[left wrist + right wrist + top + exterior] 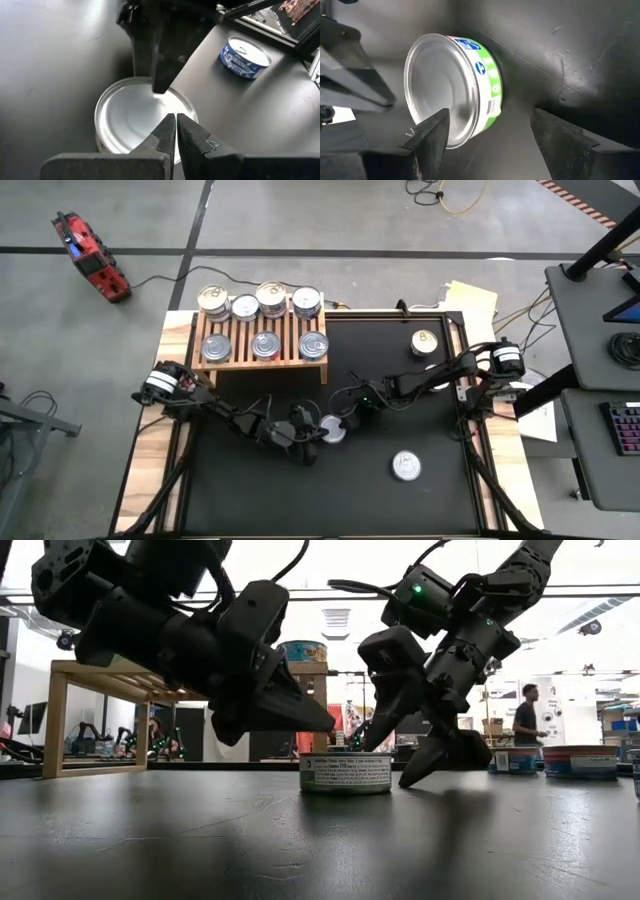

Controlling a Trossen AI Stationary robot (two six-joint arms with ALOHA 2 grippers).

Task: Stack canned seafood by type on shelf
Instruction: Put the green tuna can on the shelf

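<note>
Near the middle of the dark surface you have both arms meeting over one green-labelled can, which sits flat on the surface with its plain silver face up. Your left gripper is clenched tight with nothing between its fingers, its tips hovering right at the rim of that can; in the left wrist view the two fingers are pressed together above the silver top. Your right gripper is released, its fingers spread wide, one at the can's edge and the other clear of it on the far side, so the can is not grasped. Behind them, at the far left of the surface, the shelf carries three cans on its front part and a row of taller stacks along its back. Three more cans lie loose on the surface: a gold-topped can near the far right corner, one partly hidden under the right arm, and a silver-topped can toward the near right, well apart from the grippers. A blue-labelled can shows in the left wrist view beyond the right arm. In the room beyond, a person stands far off.
</note>
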